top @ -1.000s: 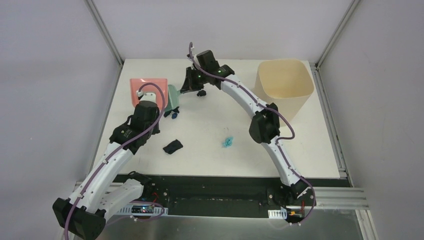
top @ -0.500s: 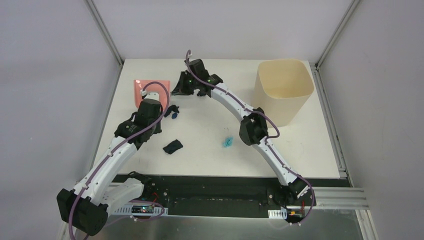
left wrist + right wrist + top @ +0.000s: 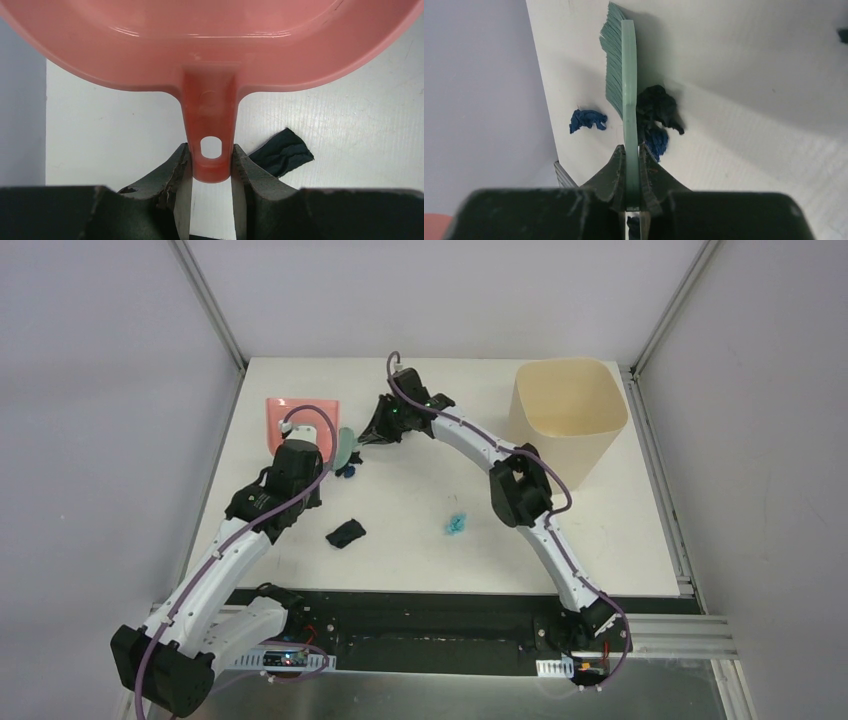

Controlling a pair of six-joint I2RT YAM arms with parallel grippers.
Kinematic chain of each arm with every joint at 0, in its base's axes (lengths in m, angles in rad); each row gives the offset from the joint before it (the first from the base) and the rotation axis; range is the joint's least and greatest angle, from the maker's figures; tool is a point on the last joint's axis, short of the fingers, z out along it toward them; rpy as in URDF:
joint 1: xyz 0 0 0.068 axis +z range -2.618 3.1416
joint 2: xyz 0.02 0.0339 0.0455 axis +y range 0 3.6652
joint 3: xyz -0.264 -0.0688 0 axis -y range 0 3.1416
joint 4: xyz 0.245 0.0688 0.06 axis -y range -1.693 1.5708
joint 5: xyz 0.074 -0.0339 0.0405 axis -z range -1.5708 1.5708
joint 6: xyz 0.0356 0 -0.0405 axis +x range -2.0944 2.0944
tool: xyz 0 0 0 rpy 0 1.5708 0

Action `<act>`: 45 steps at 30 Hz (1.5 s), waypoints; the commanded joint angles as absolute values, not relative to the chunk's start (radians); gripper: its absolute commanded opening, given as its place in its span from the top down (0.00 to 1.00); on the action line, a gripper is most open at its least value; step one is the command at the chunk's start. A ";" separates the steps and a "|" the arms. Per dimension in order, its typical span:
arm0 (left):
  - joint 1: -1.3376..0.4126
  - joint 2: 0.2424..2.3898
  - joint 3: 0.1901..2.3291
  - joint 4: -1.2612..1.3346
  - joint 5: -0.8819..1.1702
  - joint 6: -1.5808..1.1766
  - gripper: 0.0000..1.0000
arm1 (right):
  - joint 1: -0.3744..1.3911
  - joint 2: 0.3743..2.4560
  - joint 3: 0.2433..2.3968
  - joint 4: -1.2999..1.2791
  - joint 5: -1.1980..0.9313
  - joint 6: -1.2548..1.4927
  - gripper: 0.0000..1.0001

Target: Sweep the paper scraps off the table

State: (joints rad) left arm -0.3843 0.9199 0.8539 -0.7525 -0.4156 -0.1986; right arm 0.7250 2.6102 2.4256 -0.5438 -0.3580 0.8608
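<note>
My left gripper (image 3: 211, 160) is shut on the handle (image 3: 210, 150) of the pink dustpan (image 3: 300, 412), which lies at the table's (image 3: 420, 570) back left. My right gripper (image 3: 632, 155) is shut on the thin handle of the teal hand brush (image 3: 626, 90), held on edge just right of the dustpan, as the brush (image 3: 345, 445) shows from above. Paper scraps: a black wad (image 3: 656, 107) and a dark blue one (image 3: 656, 140) touch the brush's right side, another blue one (image 3: 586, 120) lies on its bristle side. A black scrap (image 3: 345, 533) and a light teal scrap (image 3: 456, 523) lie mid-table.
A tall beige bin (image 3: 568, 415) stands at the back right corner. Grey frame posts rise at the table's back corners. The black scrap (image 3: 282, 152) also shows just right of my left fingers. The right arm arches over the table's middle.
The right arm brought the brush down against the dark scraps beside the dustpan. The left arm and dustpan shifted only slightly.
</note>
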 commanded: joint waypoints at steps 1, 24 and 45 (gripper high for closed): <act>-0.374 0.885 0.857 -0.700 -0.429 -0.178 1.00 | 0.687 2.422 2.212 -0.552 -0.364 0.884 1.00; -0.374 0.895 0.868 -0.701 -0.357 -0.162 1.00 | 0.474 1.690 1.433 -0.647 -0.309 0.495 1.00; -0.374 0.905 0.857 -0.701 -0.319 -0.175 1.00 | 0.536 1.871 1.627 -0.336 -0.209 -0.829 1.00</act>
